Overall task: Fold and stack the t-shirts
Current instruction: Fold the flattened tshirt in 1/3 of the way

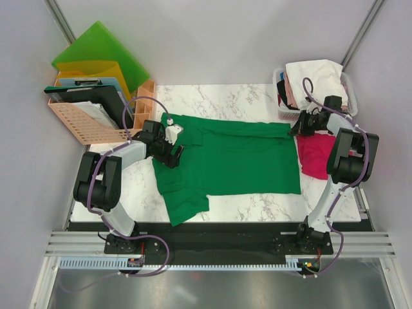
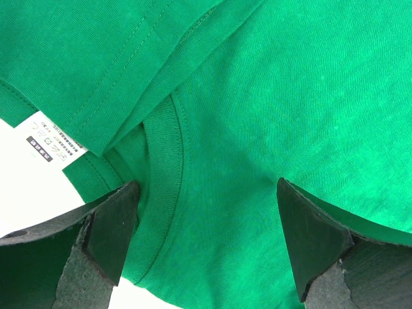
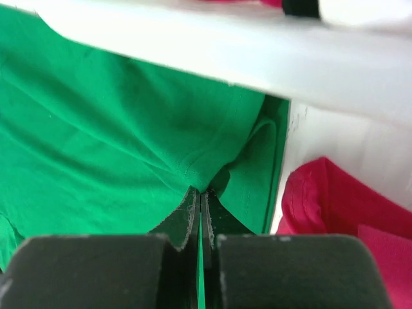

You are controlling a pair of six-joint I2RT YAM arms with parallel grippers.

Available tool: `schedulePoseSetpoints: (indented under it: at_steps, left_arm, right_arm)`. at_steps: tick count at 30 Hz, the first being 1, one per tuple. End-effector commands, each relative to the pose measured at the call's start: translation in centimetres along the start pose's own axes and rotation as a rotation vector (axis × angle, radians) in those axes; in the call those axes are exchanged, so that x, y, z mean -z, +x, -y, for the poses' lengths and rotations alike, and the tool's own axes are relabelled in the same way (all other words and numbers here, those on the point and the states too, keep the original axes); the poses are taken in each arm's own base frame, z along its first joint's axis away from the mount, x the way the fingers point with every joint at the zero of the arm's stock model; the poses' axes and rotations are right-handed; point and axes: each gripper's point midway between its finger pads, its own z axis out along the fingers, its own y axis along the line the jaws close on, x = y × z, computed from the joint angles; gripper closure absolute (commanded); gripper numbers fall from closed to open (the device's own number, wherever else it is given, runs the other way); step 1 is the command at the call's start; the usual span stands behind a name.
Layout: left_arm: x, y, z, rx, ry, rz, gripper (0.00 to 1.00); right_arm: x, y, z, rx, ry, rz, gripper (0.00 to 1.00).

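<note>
Green t-shirt (image 1: 232, 161) is lying spread across the table (image 1: 257, 209) in the top view; your left gripper (image 1: 170, 153) is hovering at its 9 o'clock end, your right gripper (image 1: 295, 131) at 3 o'clock, the magenta t-shirt (image 1: 315, 158) just beside at 5 o'clock. Left wrist: you are standing wide open over the collar (image 2: 164, 167), holding nothing; closing here is risking a bunched double layer. Right wrist: you are pinching shut on a thin green fold, possibly only the hem, so pulling is risking a slip.
</note>
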Motion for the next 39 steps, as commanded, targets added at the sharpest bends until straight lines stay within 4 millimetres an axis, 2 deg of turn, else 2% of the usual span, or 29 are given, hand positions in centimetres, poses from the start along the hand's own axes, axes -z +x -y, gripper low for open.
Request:
schedulePoseSetpoints:
  at_steps: [1, 7, 11, 15, 19, 23, 30, 34, 39]
  left_arm:
    - [-0.3, 1.2, 0.6, -0.011, 0.032, -0.04, 0.06]
    - [-0.3, 1.2, 0.6, -0.013, 0.032, -0.038, 0.06]
    - [-0.6, 1.4, 0.7, -0.005, 0.038, -0.046, 0.06]
    - [-0.4, 1.2, 0.6, -0.01, 0.035, -0.038, 0.06]
    - [-0.3, 1.1, 0.7, -0.01, 0.035, -0.035, 0.06]
    - [-0.4, 1.1, 0.7, -0.007, 0.039, -0.035, 0.06]
    - [-0.3, 1.1, 0.8, -0.007, 0.04, -0.033, 0.06]
    - [-0.3, 1.1, 0.8, -0.006, 0.04, -0.031, 0.06]
    - [-0.3, 1.3, 0.8, -0.005, 0.039, -0.037, 0.06]
  right_arm:
    - [1.9, -1.2, -0.8, 0.056, 0.0, 0.021, 0.99]
    - [2.7, 0.4, 0.1, 0.044, 0.001, -0.012, 1.0]
    - [3.0, 0.4, -0.1, 0.04, -0.01, -0.005, 1.0]
    - [3.4, 0.0, -1.3, 0.035, -0.045, 0.01, 1.0]
    - [4.9, -0.6, -3.1, 0.061, -0.07, 0.042, 1.0]
    - [5.5, -0.4, -4.1, 0.081, -0.08, 0.046, 1.0]
    - [5.4, -2.5, -4.9, 0.131, -0.067, 0.077, 1.0]
    - [4.2, -3.4, -5.4, 0.145, -0.068, 0.07, 1.0]
    - [2.8, -5.4, -5.6, 0.158, -0.061, 0.099, 1.0]
